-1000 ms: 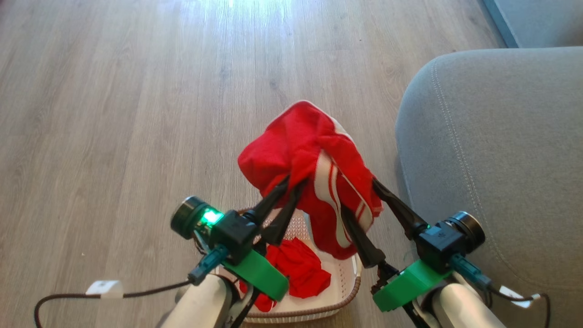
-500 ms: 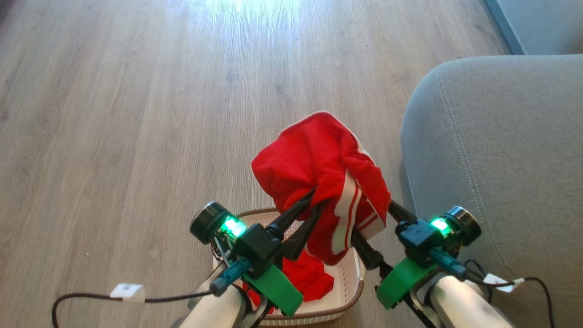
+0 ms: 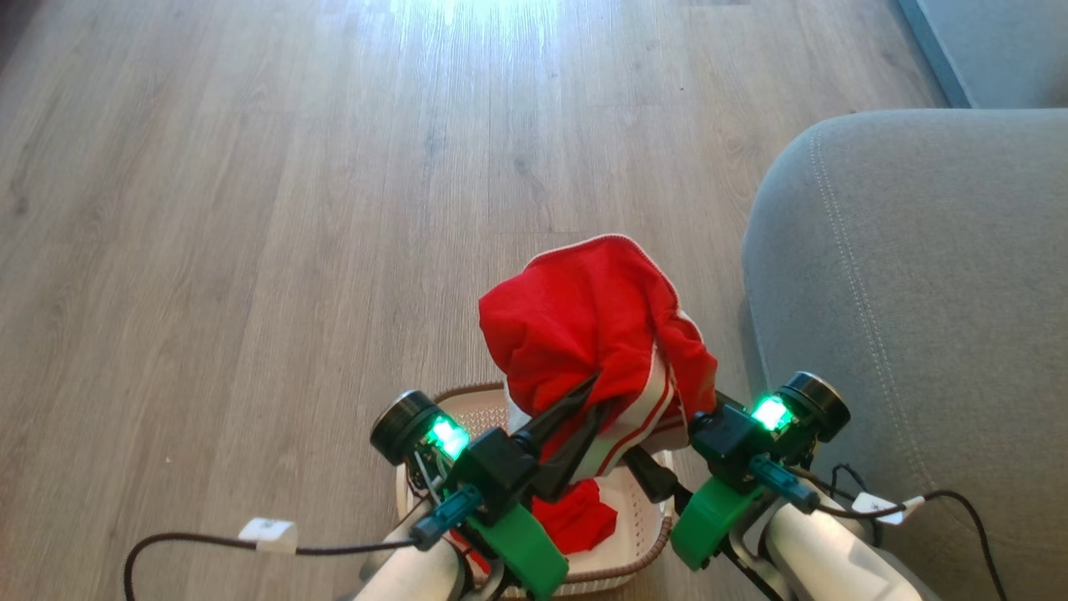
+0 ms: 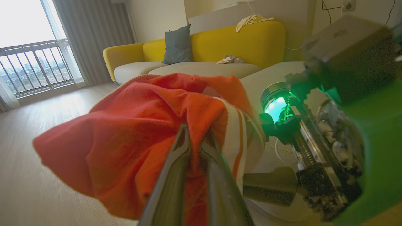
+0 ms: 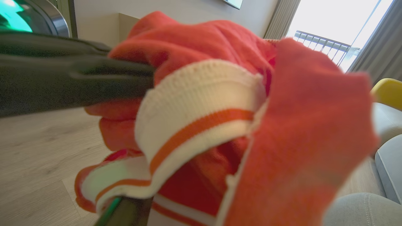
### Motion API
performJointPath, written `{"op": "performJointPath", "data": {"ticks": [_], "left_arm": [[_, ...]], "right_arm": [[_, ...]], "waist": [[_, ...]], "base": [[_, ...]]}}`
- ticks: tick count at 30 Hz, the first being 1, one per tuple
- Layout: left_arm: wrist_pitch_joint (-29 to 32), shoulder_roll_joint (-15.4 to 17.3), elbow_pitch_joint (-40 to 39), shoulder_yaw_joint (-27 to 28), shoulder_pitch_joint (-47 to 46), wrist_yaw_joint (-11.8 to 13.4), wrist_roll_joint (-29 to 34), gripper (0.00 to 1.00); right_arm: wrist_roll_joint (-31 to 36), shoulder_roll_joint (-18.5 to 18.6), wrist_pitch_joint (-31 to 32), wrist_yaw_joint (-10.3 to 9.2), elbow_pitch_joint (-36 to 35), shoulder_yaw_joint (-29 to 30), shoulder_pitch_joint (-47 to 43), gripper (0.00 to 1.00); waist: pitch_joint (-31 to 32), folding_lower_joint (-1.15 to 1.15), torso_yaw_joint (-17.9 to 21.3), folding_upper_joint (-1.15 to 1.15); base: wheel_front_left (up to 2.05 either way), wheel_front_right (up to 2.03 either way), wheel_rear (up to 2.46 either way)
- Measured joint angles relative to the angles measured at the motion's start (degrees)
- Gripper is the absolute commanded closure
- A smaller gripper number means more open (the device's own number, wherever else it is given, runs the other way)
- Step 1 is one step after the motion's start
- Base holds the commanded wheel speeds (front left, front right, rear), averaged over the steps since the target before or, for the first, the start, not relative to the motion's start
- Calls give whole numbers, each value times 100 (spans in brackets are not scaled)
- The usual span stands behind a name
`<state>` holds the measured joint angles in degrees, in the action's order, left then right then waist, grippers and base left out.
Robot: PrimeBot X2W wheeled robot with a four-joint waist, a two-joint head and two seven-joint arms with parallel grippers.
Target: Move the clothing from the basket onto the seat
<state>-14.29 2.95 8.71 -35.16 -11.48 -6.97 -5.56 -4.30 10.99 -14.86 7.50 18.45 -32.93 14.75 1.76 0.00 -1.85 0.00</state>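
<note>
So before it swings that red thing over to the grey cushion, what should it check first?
1. Grip: the left pincer is shut on the striped garment: ok.
2. Second grip: the right pincer is not gripping; its jaws stand wide open and the cloth only drapes over them: not ok.
3. Hanging end of the cloth above the basket rim: cannot tell from above.
4. Target: the seat lies close on the robot's right: ok.
5. Basket emptied: a plain red garment lies inside: not ok.
</note>
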Motion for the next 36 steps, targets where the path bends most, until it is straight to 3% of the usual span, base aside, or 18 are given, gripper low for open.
{"op": "performJointPath", "data": {"ticks": [4, 5, 6, 22, 23, 24, 25, 26, 36], "left_arm": [[-16, -1, 135, -19, -10, -42, -1, 100], [-16, -1, 148, -30, -12, -42, -1, 100], [-16, -1, 156, -35, -14, -42, -2, 100], [-48, -2, 232, -46, -27, -43, -51, 100], [-48, -2, 233, -51, -27, -43, -52, 96], [-48, -2, 235, -54, -27, -43, -53, 69], [-48, -3, 235, -55, -27, -43, -60, 22], [-48, -3, 236, -55, -27, -43, -60, 0], [-46, -1, 218, 68, -23, -41, -59, 0]], "right_arm": [[-14, -51, 22, 0, 22, -3, 0, 0], [-59, -78, 23, 0, 43, -8, 0, 63], [-68, -93, 23, 0, 44, -9, 0, 100], [30, -314, 24, 0, -330, 502, -108, 100], [51, -324, 24, 0, -358, 536, -147, 100], [77, -333, 24, 0, -374, 563, -166, 100], [91, -339, 24, 0, -398, 588, -181, 100], [105, -346, 24, 0, -432, 621, -201, 100], [208, -471, 24, 0, -686, 1171, -270, 100]], "waist": [[-5, 0, -55, 0], [-3, 0, -68, 0], [0, 0, -81, 0], [-26, 0, -144, 0], [-28, 0, -141, 0], [-31, 0, -137, 0], [-30, 0, -131, 0], [-28, 0, -126, 0], [-3, 0, -88, 0]], "base": [[0, 0, 0], [0, 0, 0], [0, 0, 0], [0, 0, 0], [0, 0, 0], [0, 0, 0], [0, 0, 0], [0, 0, 0], [0, 0, 0]]}}
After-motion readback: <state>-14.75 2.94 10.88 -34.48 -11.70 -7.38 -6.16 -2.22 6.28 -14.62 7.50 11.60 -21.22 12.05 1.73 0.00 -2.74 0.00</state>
